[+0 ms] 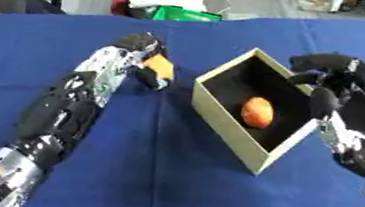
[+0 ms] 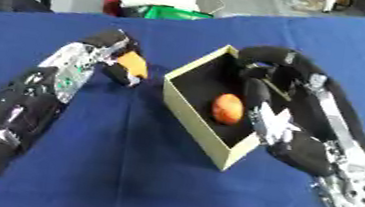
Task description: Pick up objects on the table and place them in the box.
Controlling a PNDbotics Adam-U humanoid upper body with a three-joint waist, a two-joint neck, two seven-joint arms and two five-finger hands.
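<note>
We find one orange fruit (image 1: 257, 112) already lying in the box (image 1: 223, 126). The left hand (image 1: 144, 55) has its fingers curled round an orange object (image 1: 160, 66) just left of the box, not yet placed. The right hand (image 1: 334, 82) hangs above the box's far right corner, fingers curled, holding nothing.

On the blue table (image 2: 151, 172) sits an open box (image 2: 187, 110) with pale yellow walls and a black lining, and a reddish-orange fruit (image 2: 227, 108) lies inside it. The robot's right hand (image 2: 265, 73) hangs over the box's far right corner, fingers curled and holding nothing I can see. Off to the left of the box, the left hand (image 2: 115, 54) is wrapped around an orange object (image 2: 133, 64) just above the cloth.
</note>
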